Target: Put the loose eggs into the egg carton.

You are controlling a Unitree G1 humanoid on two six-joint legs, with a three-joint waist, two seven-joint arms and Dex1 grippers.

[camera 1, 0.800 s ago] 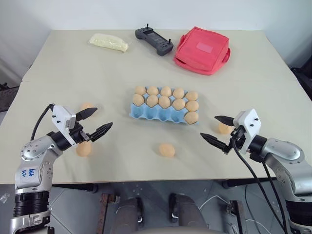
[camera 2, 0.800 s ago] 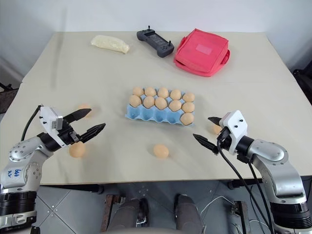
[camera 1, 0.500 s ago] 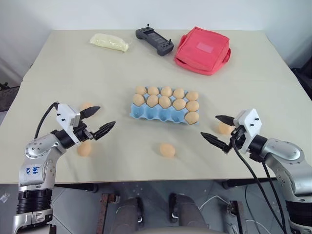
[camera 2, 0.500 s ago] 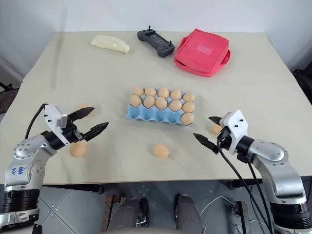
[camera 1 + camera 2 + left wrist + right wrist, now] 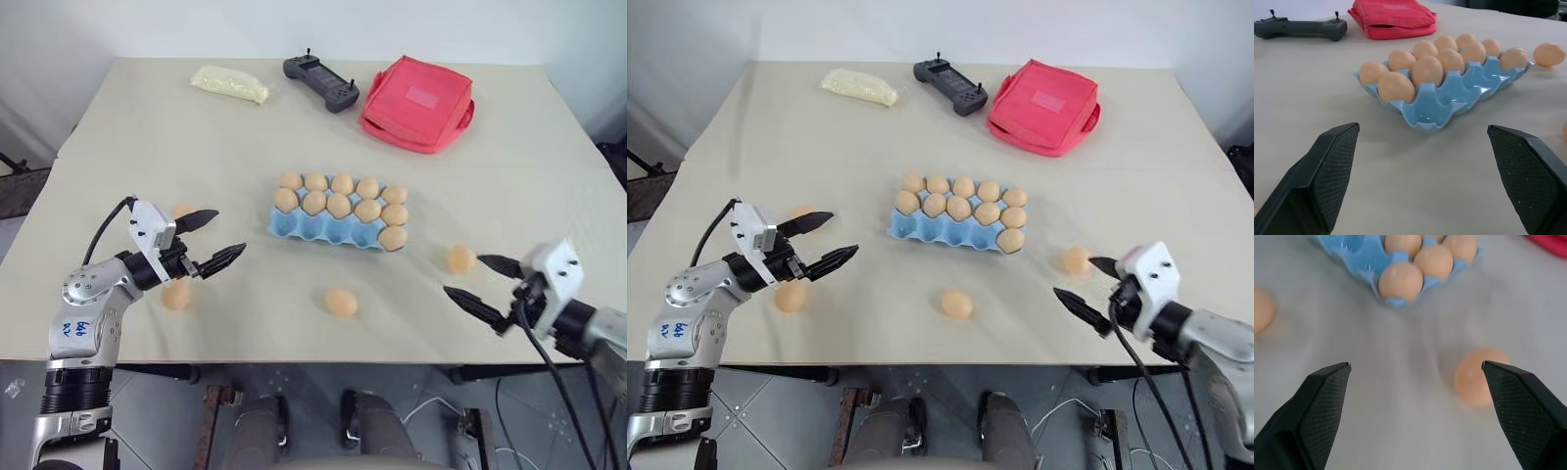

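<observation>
The light blue egg carton (image 5: 312,232) lies mid-table, its two far rows filled with eggs and its near row of cups bare but for an egg at the right end. Loose eggs lie around it: one in front (image 5: 341,303), one to its right (image 5: 458,259), one near the left front (image 5: 176,294), and one (image 5: 182,210) partly hidden behind my left gripper's far finger. My left gripper (image 5: 230,232) hovers open left of the carton, pointing at it. My right gripper (image 5: 462,275) stands open just on the near side of the right egg (image 5: 1480,377), with nothing between its fingers.
At the far edge of the table lie a red fabric bag (image 5: 419,91), a black controller (image 5: 320,81) and a pale yellow packet (image 5: 229,83). The table's front edge (image 5: 294,364) runs just below both grippers.
My right gripper has drawn back toward the front right edge, away from the right egg. The left gripper has edged toward the carton. The camera shifted slightly.
</observation>
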